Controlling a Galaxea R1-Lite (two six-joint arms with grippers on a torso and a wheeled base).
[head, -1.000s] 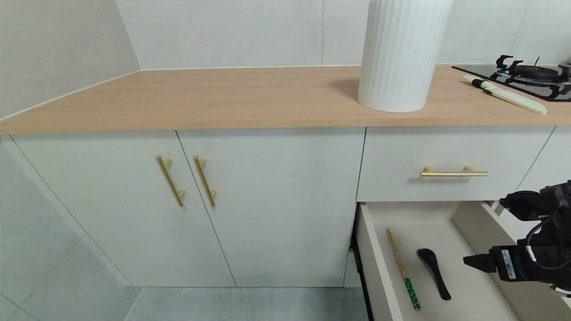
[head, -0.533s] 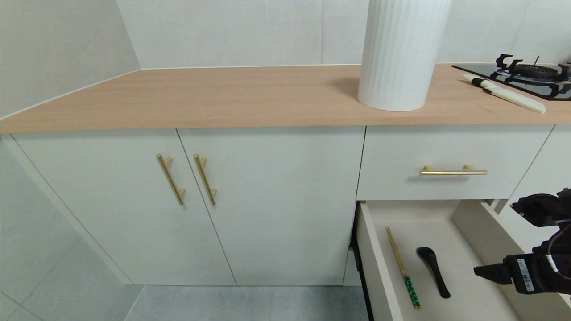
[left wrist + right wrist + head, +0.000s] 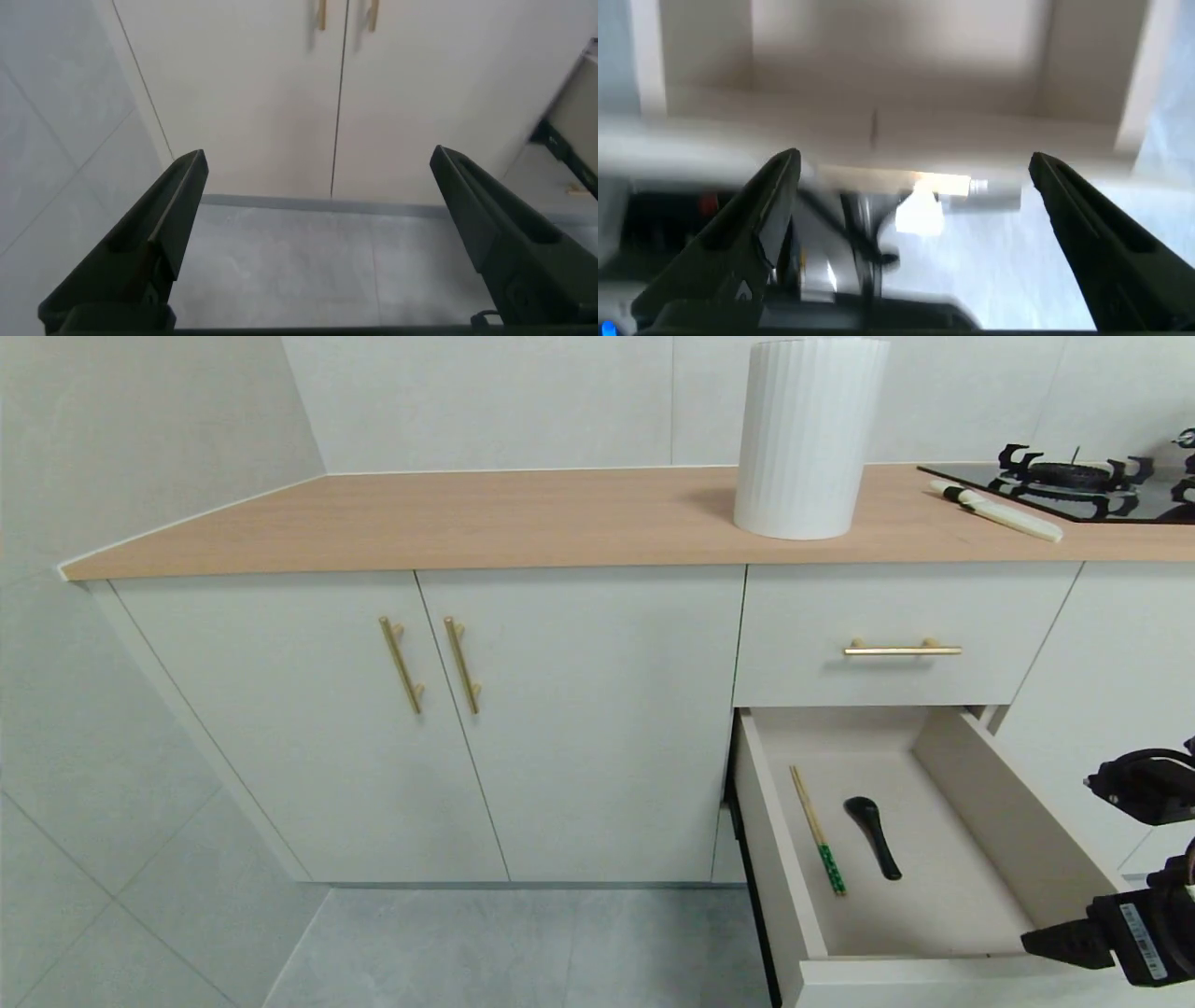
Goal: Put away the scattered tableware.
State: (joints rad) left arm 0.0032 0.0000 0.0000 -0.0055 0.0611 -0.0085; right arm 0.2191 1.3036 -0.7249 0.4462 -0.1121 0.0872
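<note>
A pair of wooden chopsticks with green ends (image 3: 819, 845) and a black spoon (image 3: 875, 835) lie side by side in the open lower drawer (image 3: 773, 859). A white-handled knife (image 3: 999, 511) rests on the wooden counter beside the stove. My right gripper (image 3: 1055, 862) is open at the drawer's front right corner, holding nothing. In the right wrist view, the right gripper (image 3: 915, 233) faces the drawer's pale front edge (image 3: 896, 121). My left gripper (image 3: 318, 243) is open and empty, low before the cabinet doors (image 3: 392, 93).
A tall white ribbed cylinder (image 3: 808, 439) stands on the counter (image 3: 467, 523). A black gas stove (image 3: 1064, 485) sits at the far right. The upper drawer with a gold handle (image 3: 902, 651) is closed. Two cabinet doors with gold handles (image 3: 429, 663) are shut. Grey floor tiles (image 3: 308, 261) lie below.
The head view has pulled back, so the drawer's front now shows. My right gripper has drawn back from over the drawer to its front right corner.
</note>
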